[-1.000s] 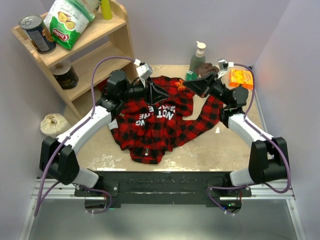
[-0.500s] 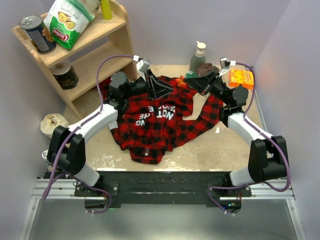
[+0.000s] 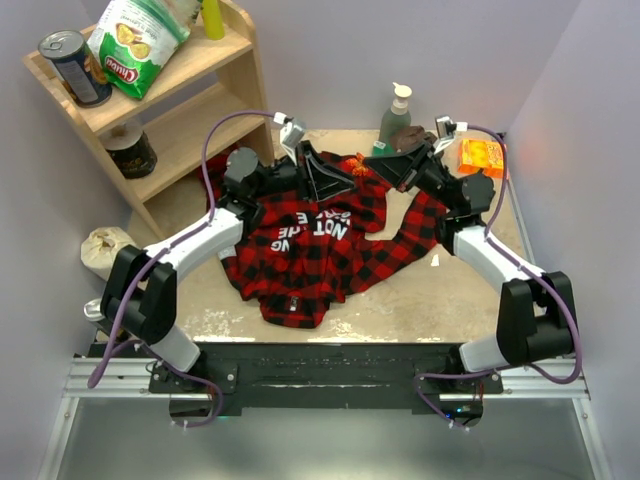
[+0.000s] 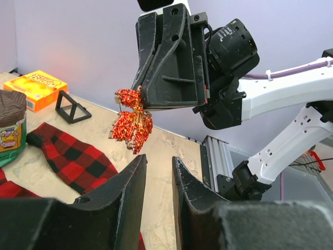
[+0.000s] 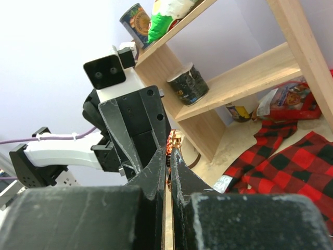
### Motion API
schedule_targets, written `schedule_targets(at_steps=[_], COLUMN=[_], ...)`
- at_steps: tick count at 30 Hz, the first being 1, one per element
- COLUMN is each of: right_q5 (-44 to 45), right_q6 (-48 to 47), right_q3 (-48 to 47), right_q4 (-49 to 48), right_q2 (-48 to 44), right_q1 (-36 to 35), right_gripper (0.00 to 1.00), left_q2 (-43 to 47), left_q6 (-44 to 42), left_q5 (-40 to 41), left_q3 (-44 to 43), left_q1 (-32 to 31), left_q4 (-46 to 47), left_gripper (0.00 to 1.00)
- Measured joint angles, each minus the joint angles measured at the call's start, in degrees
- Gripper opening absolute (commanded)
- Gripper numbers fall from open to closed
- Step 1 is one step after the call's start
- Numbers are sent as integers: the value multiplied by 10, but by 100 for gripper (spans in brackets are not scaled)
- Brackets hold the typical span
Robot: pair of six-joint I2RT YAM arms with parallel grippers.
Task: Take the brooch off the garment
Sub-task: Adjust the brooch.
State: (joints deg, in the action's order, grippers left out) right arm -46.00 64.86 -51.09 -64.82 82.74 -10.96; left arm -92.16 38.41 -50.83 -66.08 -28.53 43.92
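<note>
The brooch [image 4: 131, 125] is pinched between the closed tips of the right gripper [image 4: 139, 104]. It is held in the air above the tabletop [image 3: 400, 300], clear of the shirt [image 3: 320, 250]. The left gripper [image 4: 158, 160] is seen partly open with nothing gripped. Its tips are pointed at the brooch, near it but not touching.

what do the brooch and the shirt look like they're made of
Brooch: likely metal with a red-orange glitter or enamel finish; it sparkles, and gold shows at the edges. Shirt: soft woven cloth, probably flannel; matte red-and-black plaid, wrinkled and lying limp.
</note>
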Motion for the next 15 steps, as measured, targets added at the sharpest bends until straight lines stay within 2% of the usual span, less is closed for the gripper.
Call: schedule_targets(at_steps=[15], right_q5=[-5], right_q6=[-4], right_q3=[11], right_q4=[1], right_q2=[-19], right_q1=[-7], right_gripper=[0], left_q2=[-12], left_q6=[39], left_q5=[-21], left_q3=[10], left_q1=[3], left_q4=[56], left_gripper=[31])
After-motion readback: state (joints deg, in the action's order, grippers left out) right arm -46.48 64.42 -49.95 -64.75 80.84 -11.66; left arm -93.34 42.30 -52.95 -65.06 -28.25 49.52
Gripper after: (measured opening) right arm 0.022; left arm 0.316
